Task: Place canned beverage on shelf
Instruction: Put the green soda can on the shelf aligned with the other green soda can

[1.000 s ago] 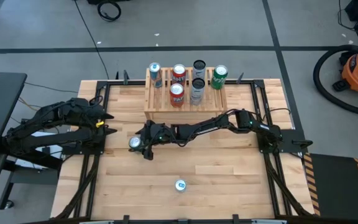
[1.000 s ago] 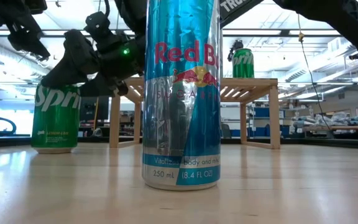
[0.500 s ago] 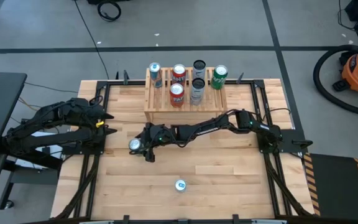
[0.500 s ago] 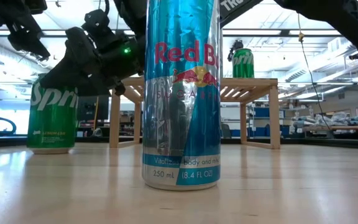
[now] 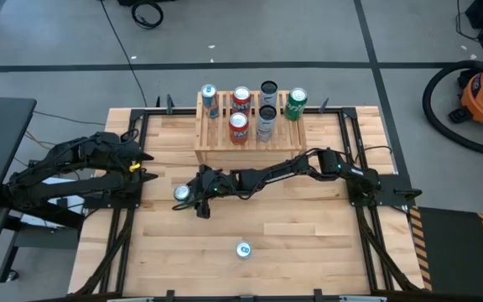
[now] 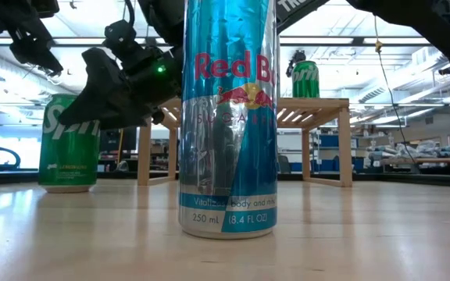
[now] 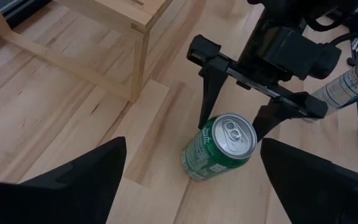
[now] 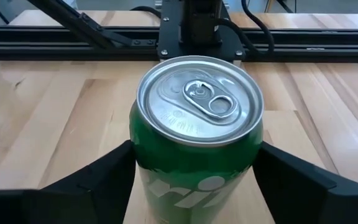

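A green Sprite can [image 5: 182, 194] stands upright on its base on the table, left of centre; it also shows in the low view [image 6: 67, 148] and the left wrist view [image 7: 222, 146]. My right gripper [image 5: 189, 194] reaches across from the right and is shut on it. The light-wood slatted shelf [image 5: 250, 141] stands at the far middle with several cans on its top. My left gripper [image 5: 148, 166] waits open at the left edge, pointing at the can. My right gripper pinches the green can between its two fingers [image 8: 104, 180], on two opposite sides of its upper wall [image 8: 143, 155] just below the rim. The fingers come from the table's right, slanting a little down. The can stands upright with its base on the table.
A tall blue-and-silver Red Bull can [image 5: 242, 249] stands alone near the front middle and fills the low view [image 6: 227, 117]. The shelf's legs [image 6: 344, 144] stand behind it. Black frame rails [image 5: 124, 226] run along the table's left and right sides.
My right gripper has closed on the green can. The can has shifted slightly on the table and back, and stays upright.
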Motion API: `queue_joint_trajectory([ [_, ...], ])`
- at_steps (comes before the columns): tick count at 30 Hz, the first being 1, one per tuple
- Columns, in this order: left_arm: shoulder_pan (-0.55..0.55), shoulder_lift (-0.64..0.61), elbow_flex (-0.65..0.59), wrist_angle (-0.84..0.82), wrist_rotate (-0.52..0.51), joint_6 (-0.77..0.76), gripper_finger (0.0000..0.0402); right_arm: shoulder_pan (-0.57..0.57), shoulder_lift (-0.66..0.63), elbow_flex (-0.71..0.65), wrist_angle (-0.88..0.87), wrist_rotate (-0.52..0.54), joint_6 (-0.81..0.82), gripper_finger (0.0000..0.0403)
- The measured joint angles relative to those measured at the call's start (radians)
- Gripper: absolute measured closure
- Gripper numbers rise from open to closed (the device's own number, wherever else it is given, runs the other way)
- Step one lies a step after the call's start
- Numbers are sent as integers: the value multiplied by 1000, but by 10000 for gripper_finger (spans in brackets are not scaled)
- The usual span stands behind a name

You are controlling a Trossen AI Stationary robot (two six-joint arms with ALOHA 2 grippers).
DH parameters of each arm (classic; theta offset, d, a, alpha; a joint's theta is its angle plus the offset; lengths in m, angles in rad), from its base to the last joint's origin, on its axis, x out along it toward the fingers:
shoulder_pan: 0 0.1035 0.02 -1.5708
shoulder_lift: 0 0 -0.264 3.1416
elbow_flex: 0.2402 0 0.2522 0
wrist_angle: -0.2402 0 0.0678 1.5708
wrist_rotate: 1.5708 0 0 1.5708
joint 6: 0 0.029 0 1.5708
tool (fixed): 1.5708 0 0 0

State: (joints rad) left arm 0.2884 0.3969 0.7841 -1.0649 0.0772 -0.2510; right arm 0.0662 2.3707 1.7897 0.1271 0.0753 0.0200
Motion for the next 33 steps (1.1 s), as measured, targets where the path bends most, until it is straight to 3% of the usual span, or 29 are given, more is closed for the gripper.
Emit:
queue_joint_trajectory([
  [16,0,0,0,0,0,1,28,26,-4,0,-7,40,-5,109],
  [33,0,0,-1,0,0,3,28,75,-163,8,-328,141,14,109],
])
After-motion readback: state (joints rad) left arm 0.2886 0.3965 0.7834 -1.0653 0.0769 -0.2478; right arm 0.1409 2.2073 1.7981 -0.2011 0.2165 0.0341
